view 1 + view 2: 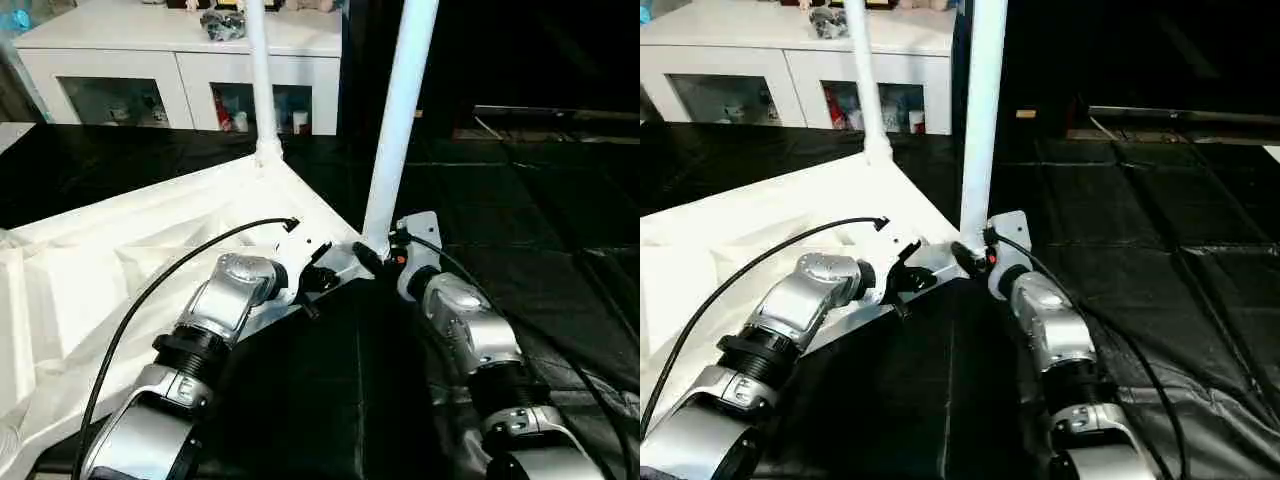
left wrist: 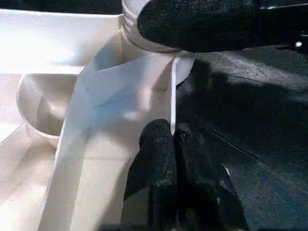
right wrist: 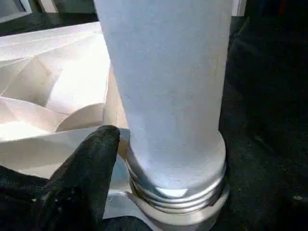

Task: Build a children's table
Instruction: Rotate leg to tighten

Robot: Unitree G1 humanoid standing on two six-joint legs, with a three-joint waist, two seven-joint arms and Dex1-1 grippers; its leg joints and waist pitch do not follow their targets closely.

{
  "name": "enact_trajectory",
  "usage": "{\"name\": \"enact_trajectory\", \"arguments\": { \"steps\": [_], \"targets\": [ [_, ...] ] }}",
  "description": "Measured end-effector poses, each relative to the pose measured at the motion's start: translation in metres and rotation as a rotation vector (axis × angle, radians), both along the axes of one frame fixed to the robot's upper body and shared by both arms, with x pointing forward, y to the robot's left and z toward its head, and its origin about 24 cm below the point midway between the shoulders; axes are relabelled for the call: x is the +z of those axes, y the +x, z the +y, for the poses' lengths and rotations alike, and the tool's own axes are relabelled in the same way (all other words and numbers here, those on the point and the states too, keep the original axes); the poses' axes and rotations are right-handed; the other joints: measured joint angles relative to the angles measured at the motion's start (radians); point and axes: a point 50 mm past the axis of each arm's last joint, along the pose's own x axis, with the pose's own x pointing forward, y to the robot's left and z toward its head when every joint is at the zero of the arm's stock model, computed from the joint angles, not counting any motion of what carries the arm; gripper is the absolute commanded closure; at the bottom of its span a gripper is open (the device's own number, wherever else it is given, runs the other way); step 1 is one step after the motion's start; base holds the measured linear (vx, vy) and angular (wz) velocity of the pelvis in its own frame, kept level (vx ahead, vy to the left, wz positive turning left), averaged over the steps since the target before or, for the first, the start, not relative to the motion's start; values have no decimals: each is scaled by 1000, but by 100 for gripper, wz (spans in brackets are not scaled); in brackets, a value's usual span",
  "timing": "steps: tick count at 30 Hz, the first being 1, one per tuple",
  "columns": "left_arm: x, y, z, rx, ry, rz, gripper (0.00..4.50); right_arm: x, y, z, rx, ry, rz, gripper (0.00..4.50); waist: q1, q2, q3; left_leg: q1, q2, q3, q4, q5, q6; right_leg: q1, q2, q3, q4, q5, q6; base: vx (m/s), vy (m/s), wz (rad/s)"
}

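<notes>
The children's table top (image 1: 130,260) lies upside down on the black floor mats, ribbed underside up. Two white legs stand upright in its corner sockets: the far leg (image 1: 262,80) and the near leg (image 1: 400,120). My left gripper (image 1: 312,290) is shut on the top's thin rim (image 2: 172,96), just beside the near corner. My right gripper (image 1: 375,255) is at the near leg's threaded base (image 3: 175,187), jaws partly open around it. One of its black fingers (image 3: 91,163) lies close beside the leg; the other is hidden behind it.
A white glass-door cabinet (image 1: 180,70) stands at the back, with small items on top. Black mats (image 1: 520,220) cover the floor to the right and in front. Black cables (image 1: 150,290) loop over both forearms.
</notes>
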Motion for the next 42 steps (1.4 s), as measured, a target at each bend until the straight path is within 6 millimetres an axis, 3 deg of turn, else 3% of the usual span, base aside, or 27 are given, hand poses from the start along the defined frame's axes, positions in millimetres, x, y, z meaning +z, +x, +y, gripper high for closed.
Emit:
{"name": "enact_trajectory", "arguments": {
  "steps": [4, 7, 12, 15, 19, 22, 29, 38, 39, 42],
  "targets": [
    [3, 0, 7, -52, 13, -18, 450, -1, -8, -3, 47, 19, -26, 41, 2, 2, 1, -1, 0, 0, -5, 0, 0, -3, 1, 0, 0, 3, -5, 0, 0, 0],
    [4, -1, 15, -102, 21, -32, 450, -2, -19, -17, 143, -2, -48, 5, 10, 5, 2, -3, 0, 0, -7, 0, 0, -4, 1, 0, 0, 2, -4, 0, 0, 0],
    [5, -2, 20, -153, 28, -41, 450, -5, -30, -35, 235, -1, -36, 5, 28, 14, 3, -5, 0, 0, -6, 0, 0, -5, 1, 0, -1, 2, -4, 0, 0, 0],
    [5, -5, 24, -243, 34, -31, 450, 3, -37, -60, 348, -23, -45, 5, 35, 25, 2, -7, -1, 0, -5, 0, 0, -5, 0, 1, -2, 2, -4, 0, 0, 0],
    [5, -8, 29, -317, 37, -13, 450, 14, -41, -73, 447, -26, -59, 5, 42, 25, 1, -7, 0, 0, -5, 0, 0, -5, 1, 1, -1, 2, -3, 0, 0, 0],
    [5, -15, 30, -434, 33, 7, 450, 16, -48, -81, 599, -65, -6, 5, 57, 26, 1, -8, 0, 0, -5, 0, 0, -5, 1, 1, -1, 1, -2, 0, 0, 0],
    [6, -22, 30, -599, 56, 16, 450, 18, -54, -73, 813, -96, 26, 5, 82, 25, 0, -11, 0, 1, -3, 0, 1, -5, 0, 1, -1, 0, 0, 0, 0, 0],
    [8, -25, 30, -685, 80, 15, 450, 24, -52, -67, 912, -109, 25, 5, 89, 24, 0, -16, 0, 1, -2, 2, 3, -5, 0, 1, -1, -1, 2, 0, 0, 0],
    [8, -25, 30, -687, 80, 13, 450, 23, -52, -67, 917, -109, 28, 31, 89, 24, 0, -16, 0, 1, -2, 2, 3, -5, 0, 1, -1, -1, 2, 0, 0, 0],
    [9, -25, 30, -690, 82, 11, 450, 22, -53, -66, 939, -105, 41, 51, 88, 24, 0, -16, 1, 1, -2, 3, 6, -5, 0, 1, -1, -1, 2, 0, 0, 0]
  ]
}}
